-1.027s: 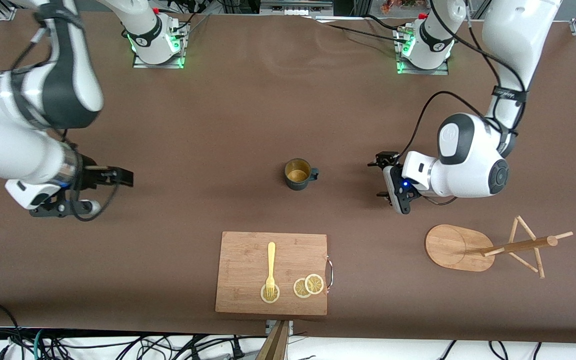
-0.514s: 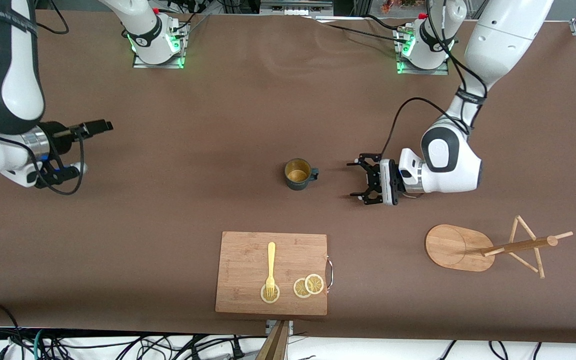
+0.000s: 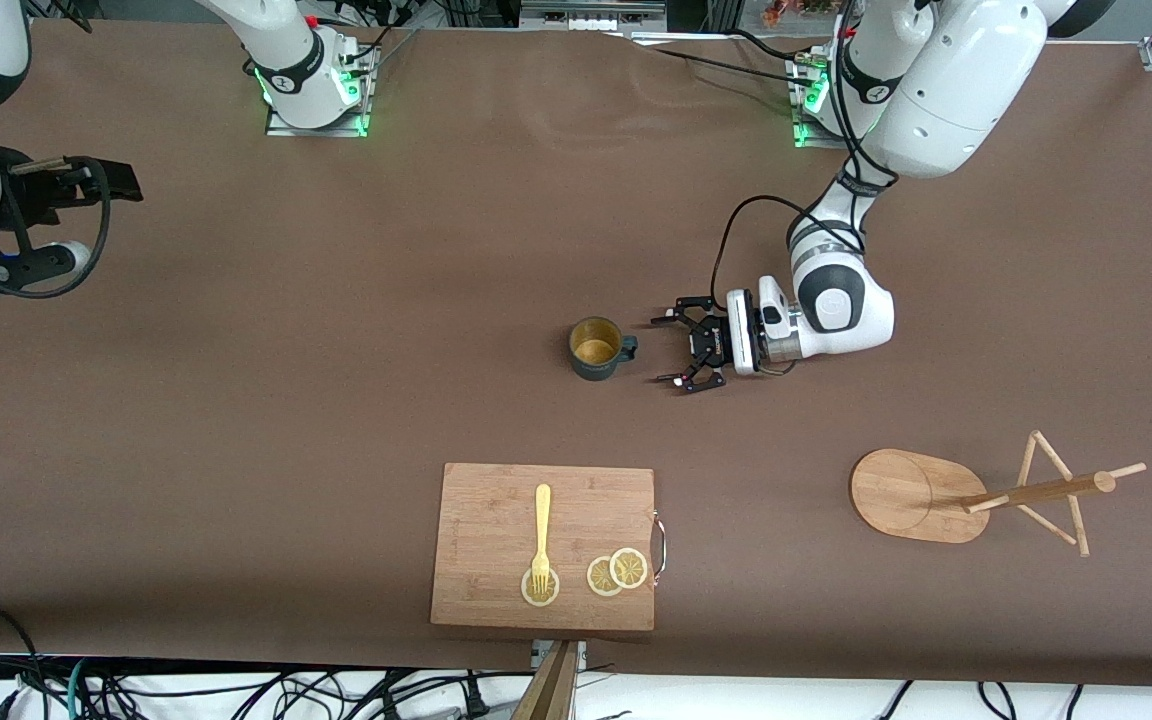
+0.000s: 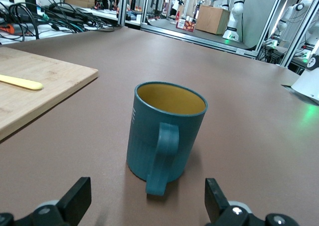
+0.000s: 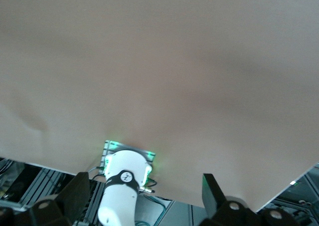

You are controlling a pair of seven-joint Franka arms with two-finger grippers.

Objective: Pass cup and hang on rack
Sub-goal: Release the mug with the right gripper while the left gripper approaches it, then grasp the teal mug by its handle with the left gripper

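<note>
The cup (image 3: 596,349) is standing upright mid-frame on the table (image 3: 336,400), unheld. Rack (image 3: 976,495) is sitting lower right, pegs bare. Left gripper (image 3: 674,349) is hovering just beside the handle, fingers (image 4: 75,201) spread. Right gripper (image 3: 106,185), fingers apart, is drawing away toward the upper left. Grasp, pass and hanging all appear outstanding.

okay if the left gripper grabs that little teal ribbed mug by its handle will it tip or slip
The small teal ribbed mug stands upright on a flat base, so a light nudge probably won't tip it. Its thin side handle faces the open left gripper; held there alone, it may swing. The glazed-looking wall could be slippery; it looks rigid and possibly breakable.
</note>
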